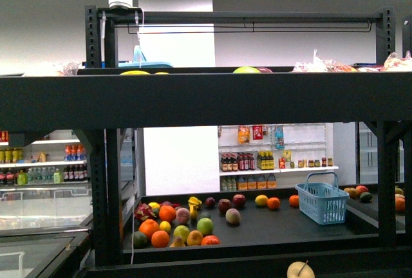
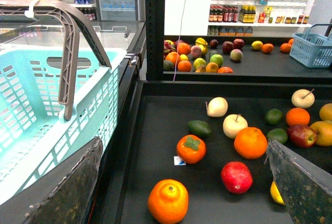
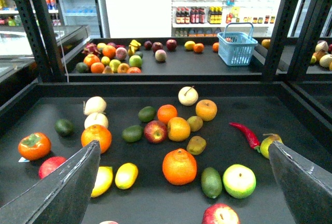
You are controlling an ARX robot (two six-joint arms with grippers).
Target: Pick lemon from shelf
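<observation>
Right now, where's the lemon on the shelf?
Right wrist view: the lemon lies on the shelf tray, between another yellow fruit and the big orange, nearer the camera than the red apple.

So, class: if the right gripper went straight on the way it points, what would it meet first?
Probably the large round orange fruit centred ahead of the right gripper, on the black shelf tray; depth unclear.

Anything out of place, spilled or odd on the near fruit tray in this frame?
Two small things. A red chili pepper lies among the fruit on the shelf tray, the only pepper in a fruit display. A small white-and-blue tag lies loose on the tray next to the persimmon. Nothing looks spilled or damaged.
</observation>
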